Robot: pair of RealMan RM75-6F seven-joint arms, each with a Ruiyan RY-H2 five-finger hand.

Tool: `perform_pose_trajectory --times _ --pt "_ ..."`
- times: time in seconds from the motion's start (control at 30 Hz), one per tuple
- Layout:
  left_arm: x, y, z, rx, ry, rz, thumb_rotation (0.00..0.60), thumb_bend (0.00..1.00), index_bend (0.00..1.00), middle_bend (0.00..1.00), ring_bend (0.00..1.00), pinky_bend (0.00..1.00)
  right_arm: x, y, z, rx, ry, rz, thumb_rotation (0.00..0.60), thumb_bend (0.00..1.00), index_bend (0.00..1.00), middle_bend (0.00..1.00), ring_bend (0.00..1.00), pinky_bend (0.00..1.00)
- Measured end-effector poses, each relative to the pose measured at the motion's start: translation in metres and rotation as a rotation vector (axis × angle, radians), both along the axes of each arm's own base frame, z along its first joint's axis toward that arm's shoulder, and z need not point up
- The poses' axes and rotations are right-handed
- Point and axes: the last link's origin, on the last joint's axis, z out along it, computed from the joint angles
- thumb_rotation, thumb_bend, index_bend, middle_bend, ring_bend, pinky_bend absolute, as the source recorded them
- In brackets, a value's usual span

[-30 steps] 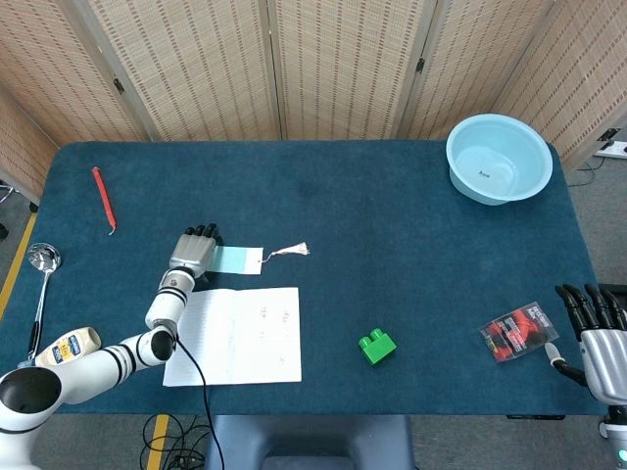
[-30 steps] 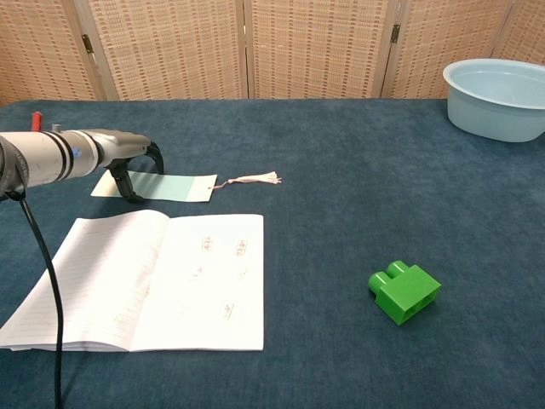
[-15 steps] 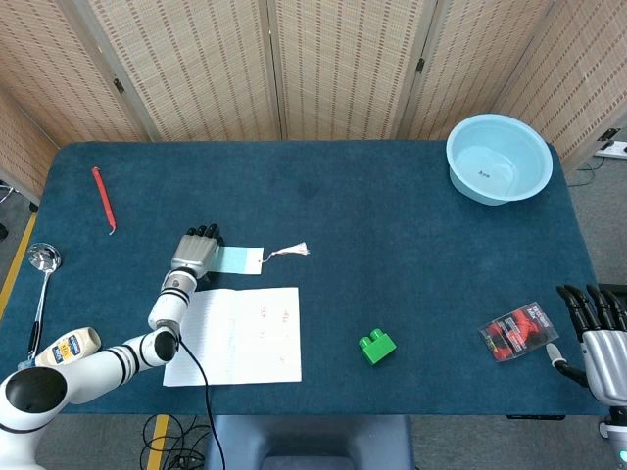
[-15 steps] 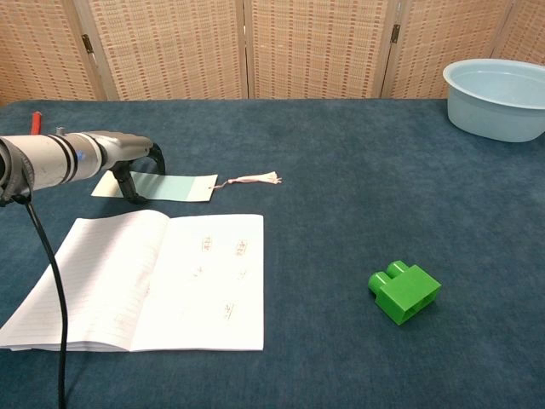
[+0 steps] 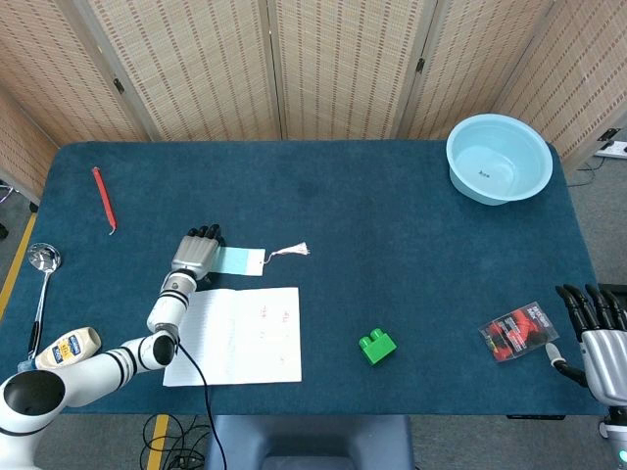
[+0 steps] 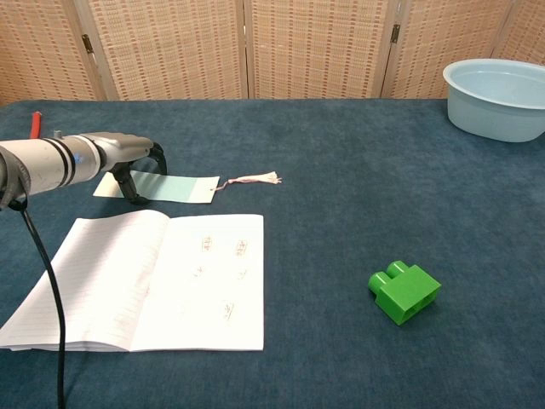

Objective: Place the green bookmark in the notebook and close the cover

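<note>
The pale green bookmark (image 5: 238,259) (image 6: 174,187) lies flat on the blue cloth, its tassel (image 6: 254,179) trailing to the right. Just in front of it the white notebook (image 5: 240,335) (image 6: 153,277) lies open, pages up. My left hand (image 5: 195,253) (image 6: 128,166) arches over the bookmark's left end, with fingertips on its far edge and the thumb at its near edge. That end shows past the thumb. My right hand (image 5: 598,338) hangs off the table's front right corner with its fingers spread and nothing in it.
A green block (image 5: 377,346) (image 6: 404,291) sits right of the notebook. A light blue basin (image 5: 499,158) (image 6: 498,98) stands at the back right. A red-black packet (image 5: 519,331) lies near my right hand. At the left lie a red pen (image 5: 103,199), a ladle (image 5: 41,264) and a bottle (image 5: 69,347).
My left hand has shifted only slightly on the bookmark, and the bookmark has edged a little to the right. The right hand has not moved.
</note>
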Motion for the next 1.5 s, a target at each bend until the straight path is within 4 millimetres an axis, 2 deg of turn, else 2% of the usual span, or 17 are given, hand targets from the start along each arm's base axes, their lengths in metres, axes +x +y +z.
perform_pose_trajectory --times 0.5,0.8,1.1,1.5 --pt "0.007 -0.002 0.013 0.006 -0.051 -0.073 0.600 0.32 0.40 0.04 0.06 0.14 0.003 -0.001 -0.001 0.002 0.000 0.011 0.600 0.23 0.11 0.12 0.00 0.05" --pt "0.024 -0.012 0.029 -0.015 -0.104 -0.188 0.600 0.32 0.40 0.05 0.06 0.14 0.004 -0.002 -0.001 0.003 0.001 0.016 0.600 0.23 0.11 0.12 0.00 0.05" --pt "0.041 -0.037 0.043 -0.055 -0.151 -0.339 0.600 0.32 0.40 0.05 0.06 0.14 0.005 -0.001 -0.001 0.002 0.001 0.020 0.600 0.23 0.11 0.12 0.00 0.05" --pt "0.070 -0.103 0.061 -0.167 -0.218 -0.625 0.600 0.32 0.41 0.05 0.06 0.14 0.006 -0.001 -0.003 0.008 -0.001 0.022 0.600 0.23 0.11 0.12 0.00 0.05"
